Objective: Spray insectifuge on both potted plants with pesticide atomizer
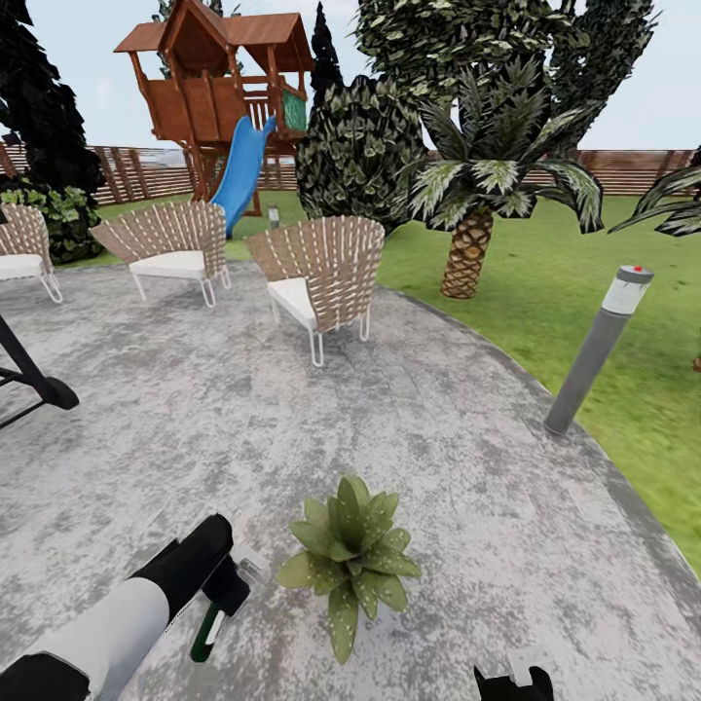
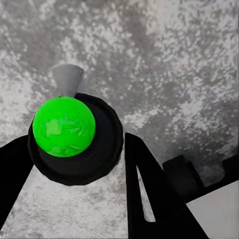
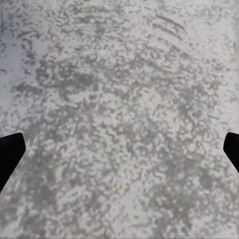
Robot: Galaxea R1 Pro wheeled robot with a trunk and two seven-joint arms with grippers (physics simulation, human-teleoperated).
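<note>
One potted plant (image 1: 350, 550) beside left hand (image 1: 226, 591) gripping pesticide atomizer (image 2: 64, 127).

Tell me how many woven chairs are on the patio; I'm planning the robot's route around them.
3. One chair stands nearest, mid-patio; a second chair sits behind it to the left, before the slide; a third chair is cut off at the left edge. More may lie outside the view.

The small grey pot under the green-leaved potted plant (image 1: 352, 558) was hidden by leaves, and the black right gripper (image 1: 513, 684) was cut off by the edge.
</note>
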